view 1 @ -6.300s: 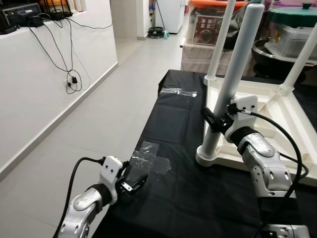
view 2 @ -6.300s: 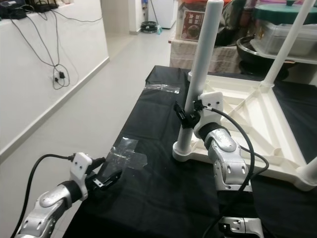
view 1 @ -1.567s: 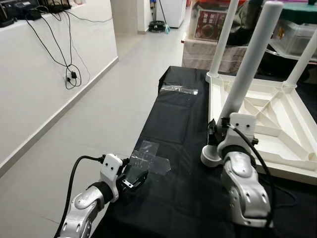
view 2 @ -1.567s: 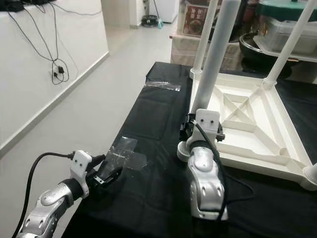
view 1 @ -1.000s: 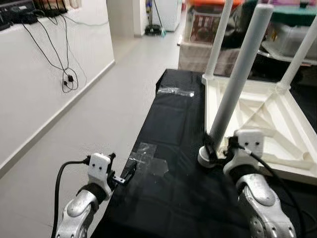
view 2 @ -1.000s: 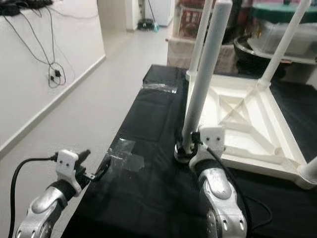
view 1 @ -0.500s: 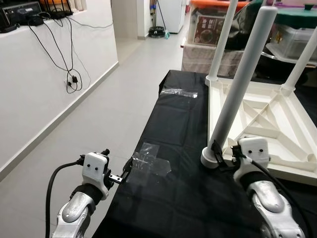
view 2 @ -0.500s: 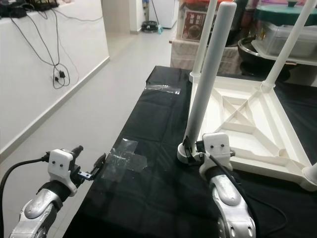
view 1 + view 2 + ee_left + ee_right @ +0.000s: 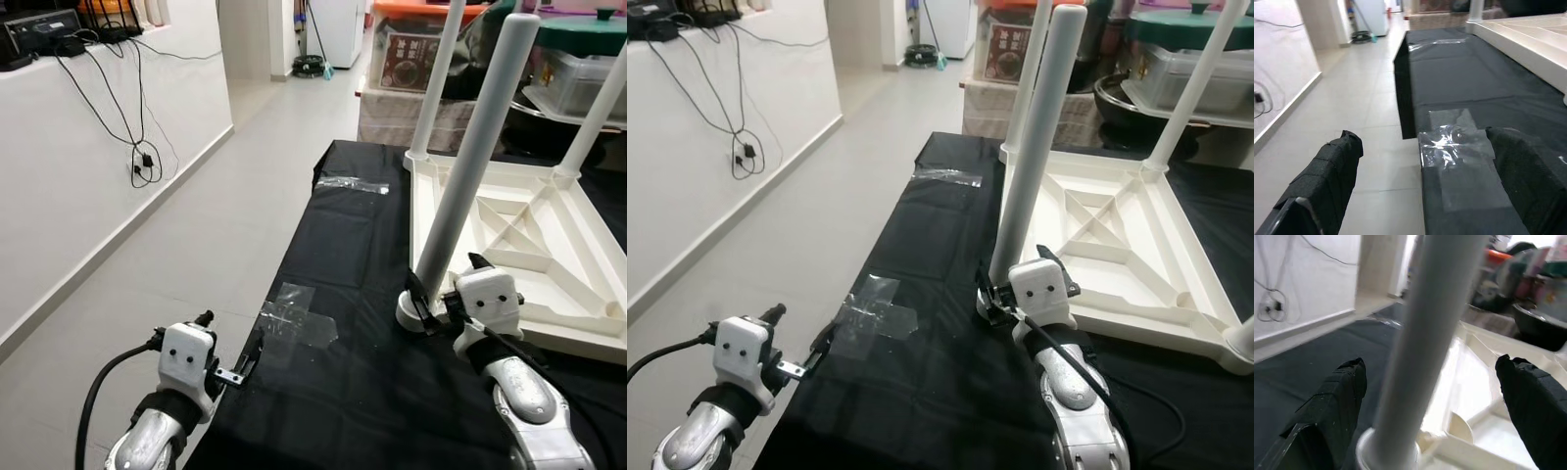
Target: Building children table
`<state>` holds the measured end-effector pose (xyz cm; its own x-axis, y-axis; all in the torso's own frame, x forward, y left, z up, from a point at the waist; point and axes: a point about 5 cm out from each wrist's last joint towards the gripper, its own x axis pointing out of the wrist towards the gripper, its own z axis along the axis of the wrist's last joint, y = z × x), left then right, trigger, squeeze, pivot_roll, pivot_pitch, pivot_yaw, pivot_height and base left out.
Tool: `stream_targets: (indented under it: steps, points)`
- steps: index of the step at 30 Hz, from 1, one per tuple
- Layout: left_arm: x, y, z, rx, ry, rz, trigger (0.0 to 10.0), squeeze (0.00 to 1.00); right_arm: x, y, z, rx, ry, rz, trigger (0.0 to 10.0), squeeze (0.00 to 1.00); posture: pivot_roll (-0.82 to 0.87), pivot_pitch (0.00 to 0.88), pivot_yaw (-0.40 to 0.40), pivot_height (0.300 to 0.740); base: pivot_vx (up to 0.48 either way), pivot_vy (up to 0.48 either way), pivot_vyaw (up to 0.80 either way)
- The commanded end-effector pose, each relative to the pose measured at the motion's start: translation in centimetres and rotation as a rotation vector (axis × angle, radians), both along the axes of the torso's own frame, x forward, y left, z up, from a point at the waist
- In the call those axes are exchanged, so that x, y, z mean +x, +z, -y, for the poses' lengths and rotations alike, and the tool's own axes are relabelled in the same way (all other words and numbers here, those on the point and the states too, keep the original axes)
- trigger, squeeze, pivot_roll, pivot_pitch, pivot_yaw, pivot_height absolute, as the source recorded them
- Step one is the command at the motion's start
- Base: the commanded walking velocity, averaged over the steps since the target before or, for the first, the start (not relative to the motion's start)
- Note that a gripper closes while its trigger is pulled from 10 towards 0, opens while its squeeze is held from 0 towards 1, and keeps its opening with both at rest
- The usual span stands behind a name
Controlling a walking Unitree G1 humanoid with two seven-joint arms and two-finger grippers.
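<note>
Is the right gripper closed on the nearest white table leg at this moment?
No, the right gripper is open, its black fingers standing apart on either side of the white table leg.

One upturned white children's table top (image 9: pixel 549 245) is counted, lying on one table (image 9: pixel 353 392) covered with a black cloth. Three white legs are seen standing up from it: the near leg (image 9: pixel 470 166), a second leg (image 9: pixel 436 69) behind it, and a third leg (image 9: pixel 593 108) at the far right corner. Two pieces of clear plastic wrap are counted on the cloth, one near piece (image 9: pixel 294 318) and one far piece (image 9: pixel 353 183). Two grippers are in view, the left gripper (image 9: pixel 245 364) and the right gripper (image 9: pixel 421 304)
</note>
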<state>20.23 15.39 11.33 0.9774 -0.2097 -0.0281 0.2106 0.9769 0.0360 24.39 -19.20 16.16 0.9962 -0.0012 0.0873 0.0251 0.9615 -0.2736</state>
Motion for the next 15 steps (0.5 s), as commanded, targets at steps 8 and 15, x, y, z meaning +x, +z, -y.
stream_targets:
  steps: [8, 15]
  points:
    - [0.0, 0.1, 0.4, 0.042, -0.005, -0.006, 10.0, 0.00, 0.6, -0.8, -0.4, 0.048, -0.030, 0.022, 10.0, 0.00, 0.03, 0.000, -0.020, 0.740, 0.000, 0.000, 0.00]
    - [0.9, 0.7, 0.3, 0.046, 0.001, 0.016, 10.0, 0.00, 2.0, 0.3, -0.8, 0.100, -0.033, 0.072, 10.0, 0.00, 0.05, 0.000, -0.019, 0.740, 0.000, -0.445, -0.23]
